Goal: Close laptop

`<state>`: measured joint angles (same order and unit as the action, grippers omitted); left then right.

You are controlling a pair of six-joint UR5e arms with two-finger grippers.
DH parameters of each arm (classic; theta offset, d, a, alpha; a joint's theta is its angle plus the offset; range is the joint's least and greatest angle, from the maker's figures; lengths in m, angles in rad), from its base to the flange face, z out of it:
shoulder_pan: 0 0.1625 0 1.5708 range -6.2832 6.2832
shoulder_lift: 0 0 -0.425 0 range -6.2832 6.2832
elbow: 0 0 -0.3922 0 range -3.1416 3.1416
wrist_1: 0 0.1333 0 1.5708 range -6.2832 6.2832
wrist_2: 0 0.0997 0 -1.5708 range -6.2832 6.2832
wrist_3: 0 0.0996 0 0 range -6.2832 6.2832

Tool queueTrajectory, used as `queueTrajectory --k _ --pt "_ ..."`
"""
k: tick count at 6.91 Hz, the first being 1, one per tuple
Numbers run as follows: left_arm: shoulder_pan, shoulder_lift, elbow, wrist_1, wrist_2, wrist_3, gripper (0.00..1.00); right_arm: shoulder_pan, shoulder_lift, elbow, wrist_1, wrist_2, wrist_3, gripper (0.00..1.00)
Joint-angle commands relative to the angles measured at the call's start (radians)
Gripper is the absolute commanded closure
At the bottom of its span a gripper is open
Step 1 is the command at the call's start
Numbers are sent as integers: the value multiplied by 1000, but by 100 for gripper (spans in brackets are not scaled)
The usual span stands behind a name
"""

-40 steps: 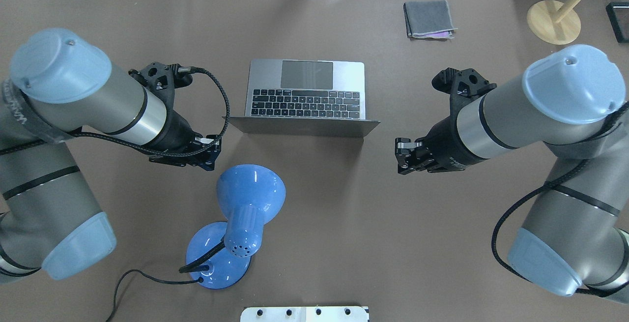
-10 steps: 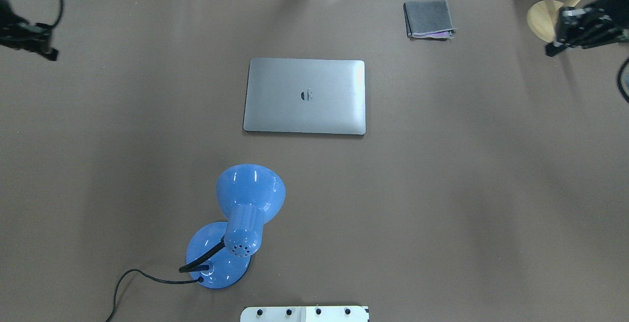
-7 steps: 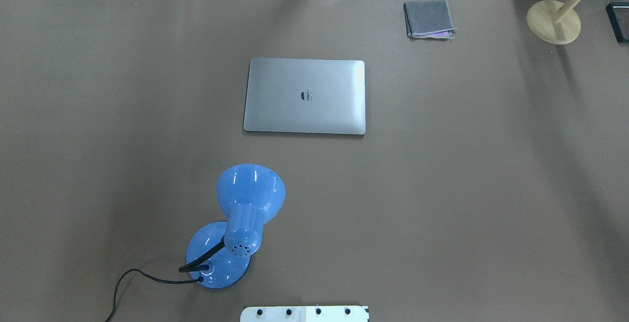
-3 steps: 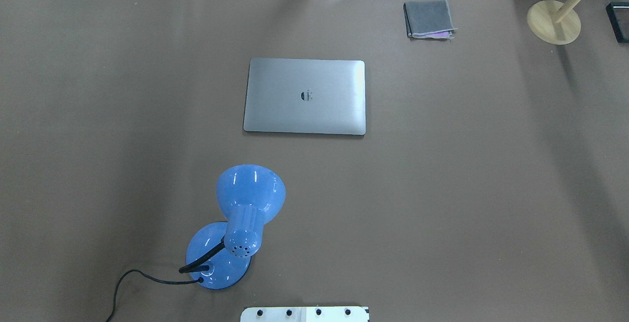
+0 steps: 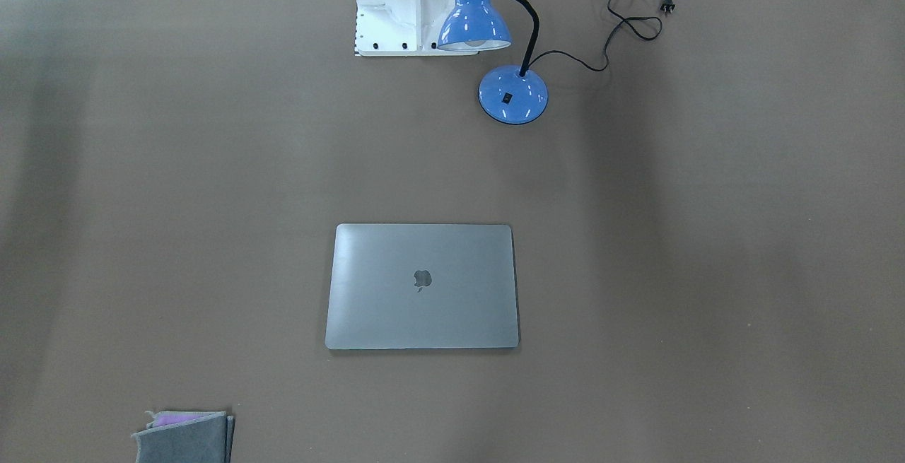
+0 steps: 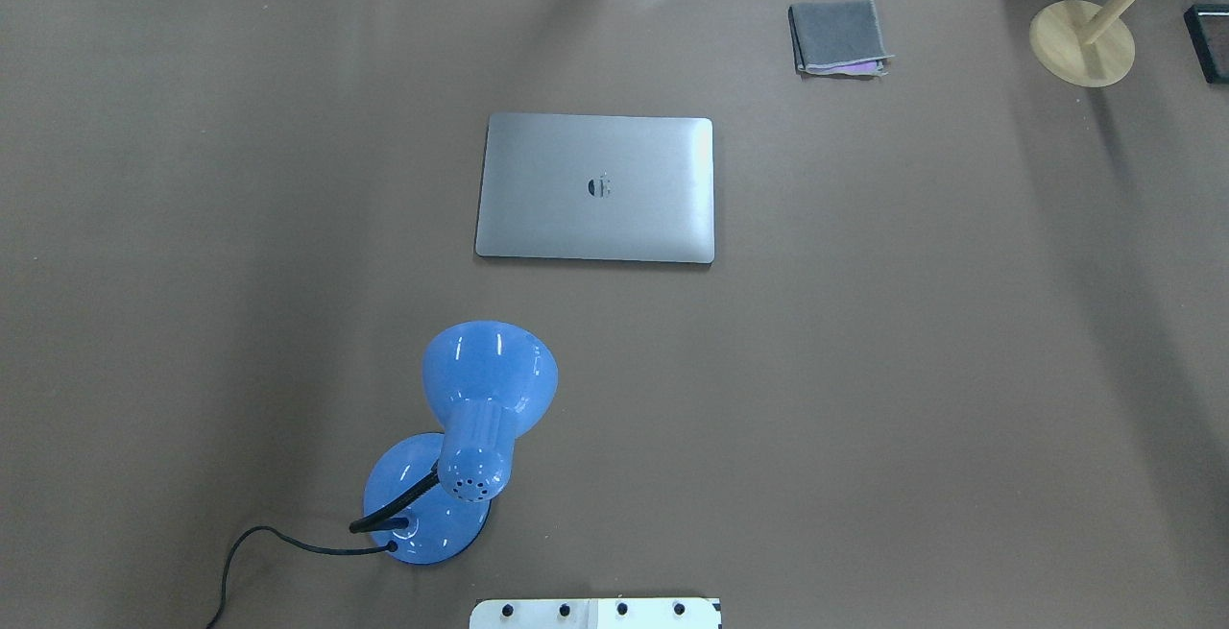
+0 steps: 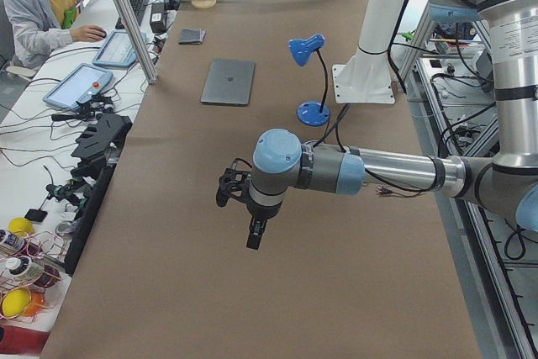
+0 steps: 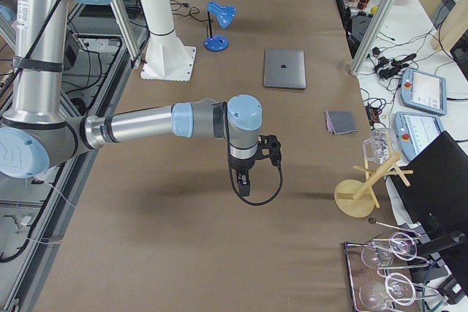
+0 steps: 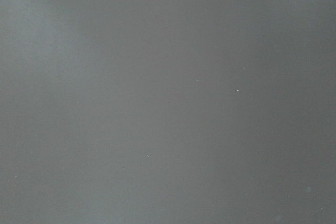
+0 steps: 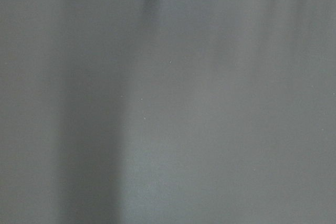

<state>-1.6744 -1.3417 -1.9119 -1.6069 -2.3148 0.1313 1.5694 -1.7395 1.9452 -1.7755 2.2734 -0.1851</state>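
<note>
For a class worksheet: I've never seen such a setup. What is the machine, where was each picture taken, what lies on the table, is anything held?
It is a robot with two jointed arms. Two pictures look down on the table, one from behind the robot, one facing it. Two look along it from its ends: the left arm's fingers and the right arm's fingers hang above the table, nothing seen in them. The wrist cameras show only blurred surface. On the table lie a closed laptop, a blue desk lamp and a folded grey cloth.
</note>
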Motion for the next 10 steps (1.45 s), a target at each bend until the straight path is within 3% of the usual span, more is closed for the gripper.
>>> queueTrajectory --k 1,4,10 --pt "-7 0 -1 2 -9 -2 2 0 -27 0 4 3 1 0" --pt "-5 -10 58 -1 -11 -1 2 0 -31 -12 5 11 1 0" --pt "-2 -37 59 -10 -11 1 2 0 -29 -20 7 17 1 0"
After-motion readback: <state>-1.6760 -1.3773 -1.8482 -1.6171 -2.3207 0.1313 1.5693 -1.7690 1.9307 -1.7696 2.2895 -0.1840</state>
